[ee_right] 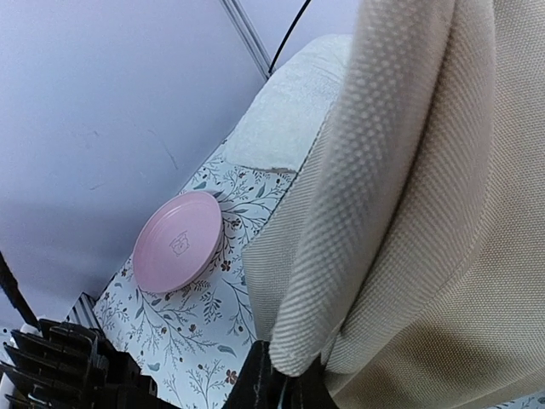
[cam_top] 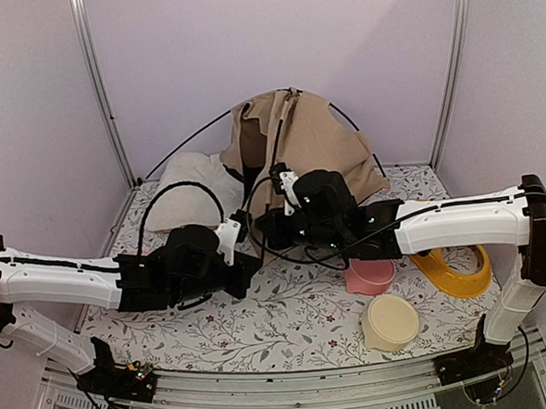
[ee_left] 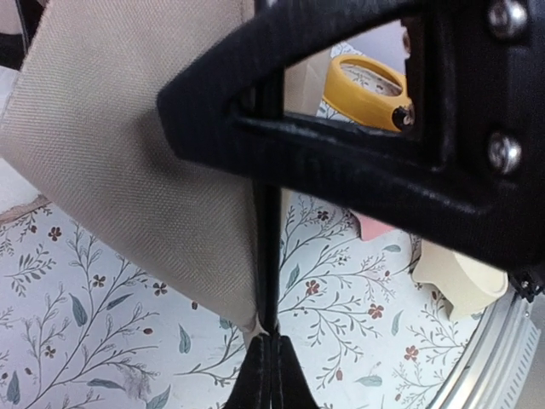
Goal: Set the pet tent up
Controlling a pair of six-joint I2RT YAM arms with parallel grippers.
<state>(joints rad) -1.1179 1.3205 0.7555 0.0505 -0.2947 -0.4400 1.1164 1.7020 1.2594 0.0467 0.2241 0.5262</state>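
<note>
The pet tent (cam_top: 292, 143) is a half-raised heap of tan fabric at the back middle of the table, with thin black poles (cam_top: 186, 147) arching out of it. My left gripper (ee_left: 269, 348) is shut on one black pole (ee_left: 267, 256) at the corner of a tan panel (ee_left: 128, 170), well above the floral mat. In the top view the left gripper (cam_top: 244, 223) sits at the tent's front left. My right gripper (ee_right: 285, 382) is slightly open at a fold of the tent fabric (ee_right: 375, 213). From above, the right gripper (cam_top: 280, 174) is against the tent's front.
A cream cushion (cam_top: 193, 191) lies left of the tent. A pink bowl (cam_top: 370, 275), a cream bowl (cam_top: 390, 321) and a yellow bowl (cam_top: 453, 269) stand at the front right. A pink plate (ee_right: 179, 241) lies on the mat near the left wall.
</note>
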